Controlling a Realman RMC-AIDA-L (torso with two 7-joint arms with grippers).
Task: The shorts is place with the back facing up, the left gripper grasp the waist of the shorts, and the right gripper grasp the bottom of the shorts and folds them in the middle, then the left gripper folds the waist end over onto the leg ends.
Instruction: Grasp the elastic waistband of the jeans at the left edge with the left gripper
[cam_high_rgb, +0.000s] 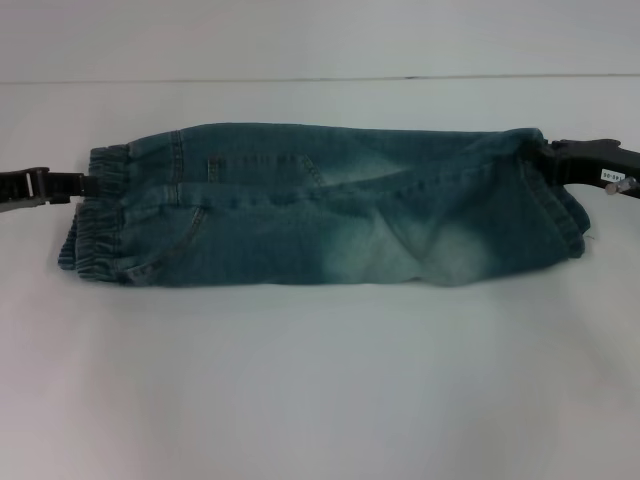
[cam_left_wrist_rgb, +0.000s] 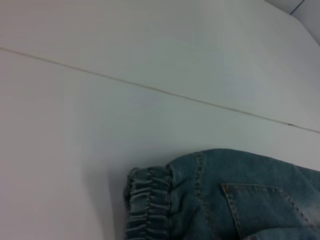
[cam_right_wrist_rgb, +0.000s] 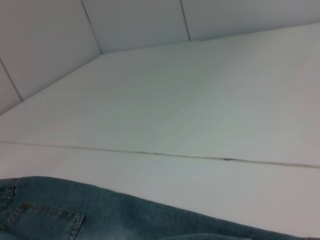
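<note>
Teal-blue faded denim shorts (cam_high_rgb: 320, 205) folded lengthwise, lying across the white table (cam_high_rgb: 320, 400). Black unlabelled left gripper (cam_high_rgb: 88, 184) open, touching the ruffled elastic waist (cam_high_rgb: 100, 215) at left; black labelled right gripper (cam_high_rgb: 545, 160) pinching the hemmed bottom (cam_high_rgb: 565, 210) at right, probably to keep the fold taut.

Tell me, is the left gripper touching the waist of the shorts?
Touching. In the head view the left gripper meets the ruffled waist of the shorts with no gap, its tip at the band's edge. The left wrist view does not show the fingers.
</note>
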